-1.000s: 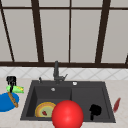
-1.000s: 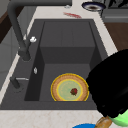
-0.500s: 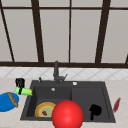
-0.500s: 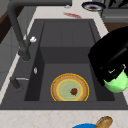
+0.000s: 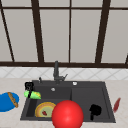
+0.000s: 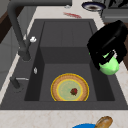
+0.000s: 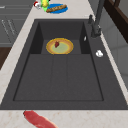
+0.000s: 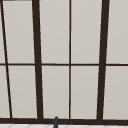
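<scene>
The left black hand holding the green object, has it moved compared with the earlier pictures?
Yes. The left black hand with the green object has travelled rightward from the blue plate, now reaching the dark sink's left rim.

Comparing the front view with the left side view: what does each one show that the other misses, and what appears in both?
Front view alone: the right hand low over the sink's right part, a red ball in the foreground, and the window.

Left side view alone: a dark plate on the far counter, and the left hand's fingers curled round the green object.

Shared: the left hand with the green object, the dark sink, the faucet, the yellow-rimmed plate in the basin, and the red item on the counter.
</scene>
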Action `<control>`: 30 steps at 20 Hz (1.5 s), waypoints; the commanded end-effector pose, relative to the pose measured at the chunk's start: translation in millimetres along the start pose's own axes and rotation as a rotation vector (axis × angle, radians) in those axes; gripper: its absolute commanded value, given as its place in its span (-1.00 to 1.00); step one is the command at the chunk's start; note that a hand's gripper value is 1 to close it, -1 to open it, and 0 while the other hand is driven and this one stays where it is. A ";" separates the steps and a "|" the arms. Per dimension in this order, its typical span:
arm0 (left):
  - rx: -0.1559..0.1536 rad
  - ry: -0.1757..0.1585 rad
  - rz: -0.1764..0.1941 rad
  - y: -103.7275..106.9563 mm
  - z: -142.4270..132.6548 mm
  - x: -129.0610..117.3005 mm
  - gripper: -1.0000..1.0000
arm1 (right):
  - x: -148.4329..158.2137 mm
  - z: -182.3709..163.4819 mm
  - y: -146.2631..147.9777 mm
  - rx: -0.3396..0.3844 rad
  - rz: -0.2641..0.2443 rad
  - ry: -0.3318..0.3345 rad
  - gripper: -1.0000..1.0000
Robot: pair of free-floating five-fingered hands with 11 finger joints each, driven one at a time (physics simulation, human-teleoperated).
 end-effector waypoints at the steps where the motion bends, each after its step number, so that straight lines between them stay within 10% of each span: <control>1: 0.002 0.004 -0.031 -1.7 -30.1 -7.0 1.00 | 0.0 0.0 0.0 0.000 0.000 0.000 0.00; 9: 0.054 -0.066 -0.127 -31.3 -74.9 -27.5 1.00 | 0.0 0.0 0.0 0.000 0.000 0.000 0.00; 22: 0.188 -0.182 -0.167 -67.4 -92.3 -65.5 1.00 | 0.0 0.0 0.0 0.000 0.000 0.000 0.00; 30: 0.260 -0.195 -0.252 -89.4 -95.5 -77.0 1.00 | 0.0 0.0 0.0 0.000 0.000 0.000 0.00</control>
